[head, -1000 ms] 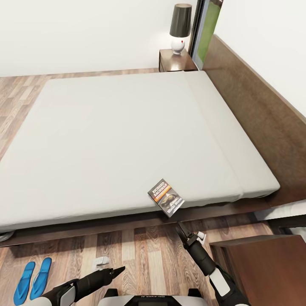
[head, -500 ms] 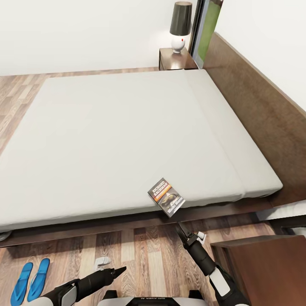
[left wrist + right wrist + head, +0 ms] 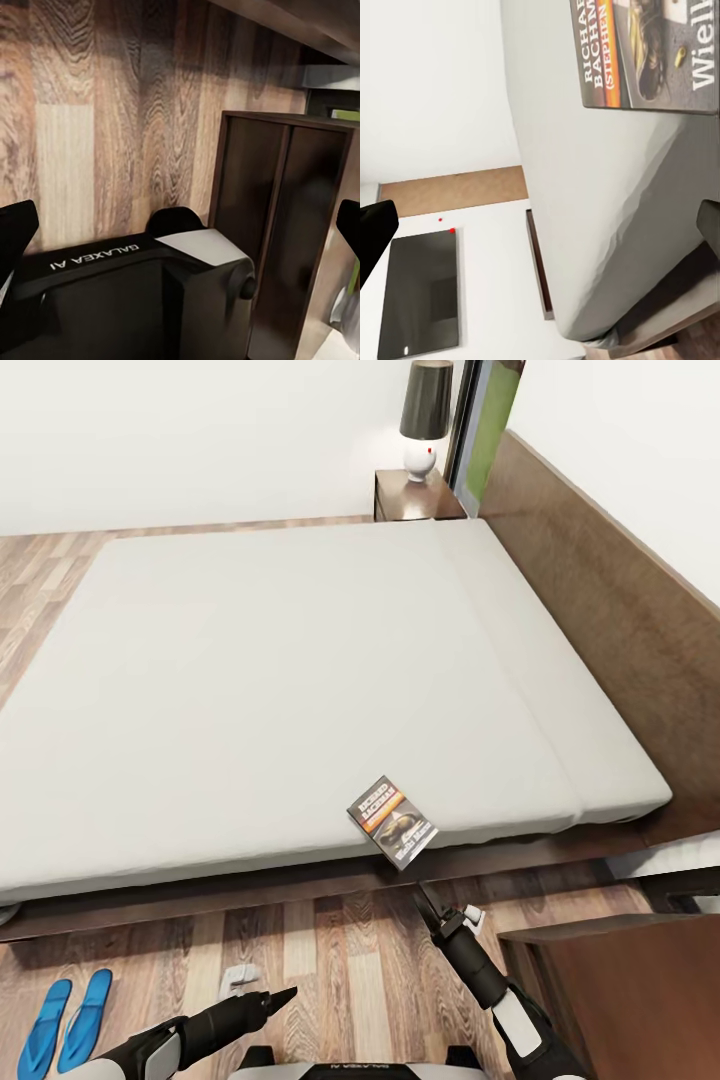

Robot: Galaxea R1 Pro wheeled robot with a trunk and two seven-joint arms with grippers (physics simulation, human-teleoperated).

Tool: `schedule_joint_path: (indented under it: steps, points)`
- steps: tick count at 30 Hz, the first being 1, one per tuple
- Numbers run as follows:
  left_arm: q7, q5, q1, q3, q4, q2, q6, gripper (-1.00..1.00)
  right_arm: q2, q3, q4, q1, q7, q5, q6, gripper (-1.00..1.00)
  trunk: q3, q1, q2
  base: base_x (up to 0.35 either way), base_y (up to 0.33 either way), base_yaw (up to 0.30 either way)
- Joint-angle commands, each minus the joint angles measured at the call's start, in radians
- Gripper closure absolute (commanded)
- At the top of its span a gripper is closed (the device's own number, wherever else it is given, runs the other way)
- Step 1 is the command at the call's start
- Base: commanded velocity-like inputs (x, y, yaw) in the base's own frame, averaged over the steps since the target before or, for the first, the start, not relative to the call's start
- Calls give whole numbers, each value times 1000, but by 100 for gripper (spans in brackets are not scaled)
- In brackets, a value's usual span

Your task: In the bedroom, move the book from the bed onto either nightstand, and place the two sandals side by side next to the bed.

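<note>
The right gripper's point(image 3: 428, 901) jaws stood apart, empty, just below the book point(image 3: 391, 822), which lay at the bed's point(image 3: 300, 680) near edge. The left gripper's point(image 3: 280, 996) jaws also stood apart over the floor point(image 3: 350, 960). Both sandals point(image 3: 68, 1022) lay side by side near the bed.

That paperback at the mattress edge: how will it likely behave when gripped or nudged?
The book looks thin, so probably light and somewhat floppy. It lies flat at the edge of the bed, one corner overhanging, so a nudge might slide it to the floor. Its flat shape makes rolling unlikely.
</note>
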Motion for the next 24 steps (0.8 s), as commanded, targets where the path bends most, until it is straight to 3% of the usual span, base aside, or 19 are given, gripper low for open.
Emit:
schedule_joint_path:
  steps: [1,24]
  points:
    - [-2,7,0,-8,0,0,-4,-100,1,-5,0,0,3,0,10,-100,-4,4,-8,0,0,0]
    - [-2,7,0,-8,0,-9,-4,-100,1,-5,0,0,3,0,10,-100,-76,92,-169,0,0,0]
